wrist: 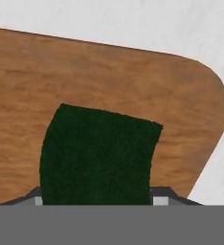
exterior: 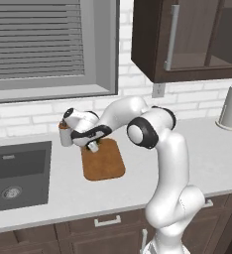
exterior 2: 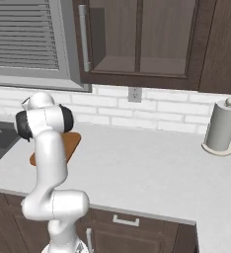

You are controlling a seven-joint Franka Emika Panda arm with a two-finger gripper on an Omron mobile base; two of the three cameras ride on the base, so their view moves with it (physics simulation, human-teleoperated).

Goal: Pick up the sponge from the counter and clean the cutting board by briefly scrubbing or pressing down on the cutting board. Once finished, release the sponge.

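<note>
Green Sponge Over the Board, Scrub Under Way

Dark green, the sponge [wrist: 97, 155] sat clamped between the tips of the claw [exterior: 92, 145], low over the wooden cutting board [exterior: 104, 162] near one rounded corner. Whether it actually pressed on the wood could not be told. The board lay on the pale worktop [exterior: 207, 158], beside the sink [exterior: 16, 173]. Judging by this, the pickup was done and the scrubbing was either starting or in hand; the release of the sponge remained.
</note>
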